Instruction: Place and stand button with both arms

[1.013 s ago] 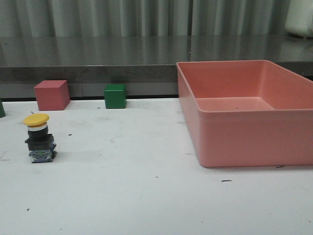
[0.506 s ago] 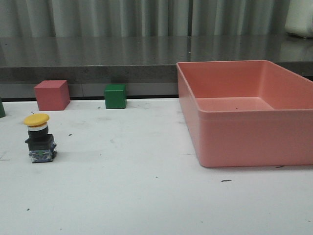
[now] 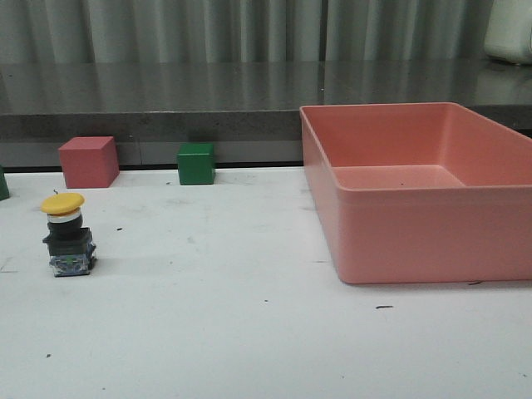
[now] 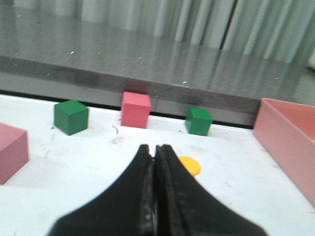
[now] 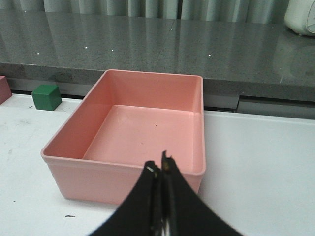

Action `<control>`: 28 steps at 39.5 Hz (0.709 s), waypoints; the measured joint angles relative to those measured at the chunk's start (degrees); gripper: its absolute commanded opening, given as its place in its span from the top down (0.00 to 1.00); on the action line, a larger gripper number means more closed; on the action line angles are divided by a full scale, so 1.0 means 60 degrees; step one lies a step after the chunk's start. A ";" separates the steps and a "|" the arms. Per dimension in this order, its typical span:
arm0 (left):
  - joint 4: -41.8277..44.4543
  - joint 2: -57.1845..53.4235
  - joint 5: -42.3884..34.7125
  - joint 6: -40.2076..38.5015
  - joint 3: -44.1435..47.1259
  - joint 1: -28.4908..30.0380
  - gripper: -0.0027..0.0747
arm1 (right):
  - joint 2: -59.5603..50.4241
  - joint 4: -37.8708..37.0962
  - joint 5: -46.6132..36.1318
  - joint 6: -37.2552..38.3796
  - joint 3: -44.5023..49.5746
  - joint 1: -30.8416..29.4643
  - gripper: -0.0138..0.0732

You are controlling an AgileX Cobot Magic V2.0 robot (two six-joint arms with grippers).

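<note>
Though it takes up little of the white worktop (image 3: pixel 249 332), the button (image 3: pixel 66 237) looks dense for its size: hard plastic throughout, stiff, and bottom-heavy by my guess, since the black blocky body and the clear-bluish base carry most of its bulk. I would take hold of the black body by two opposite flat faces, low down; the collar and cap are round and smooth and would likely slip or twist between the pads. I doubt it is fragile, though the little terminals in the base could catch on something.

It stands upright at the left of the worktop, towards the near side, well apart from the big pink bin (image 3: pixel 424 191) on the right, with a pink cube (image 3: pixel 88 161) and a green cube (image 3: pixel 196 163) further back by the dark ledge. From the base up it goes: clear-bluish foot, black square block, silver-white collar, then the yellow mushroom cap, wider than the collar beneath it.

Neither arm shows from the front. The left gripper (image 4: pixel 155 153) has its jaws pressed together on nothing, the yellow cap peeping out just beyond the tips. The right gripper (image 5: pixel 160 169) likewise has its jaws together and empty, held back on the near side of the bin, pointing towards it.
</note>
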 measured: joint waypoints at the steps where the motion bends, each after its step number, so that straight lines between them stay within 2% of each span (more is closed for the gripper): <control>1: 0.0000 0.0000 -0.0103 0.0000 0.0187 0.0195 0.99 | 0.0000 0.0000 0.0000 0.0000 0.0000 0.0000 0.92; 10: 0.0000 0.0000 -0.1082 0.0000 0.1313 0.1172 0.99 | 0.0000 0.0000 0.0000 0.0000 0.0000 0.0000 0.92; 28: 0.0000 0.0000 -0.1238 0.0000 0.1313 0.1234 0.99 | 0.0000 0.0000 0.0000 0.0000 0.0000 0.0000 0.92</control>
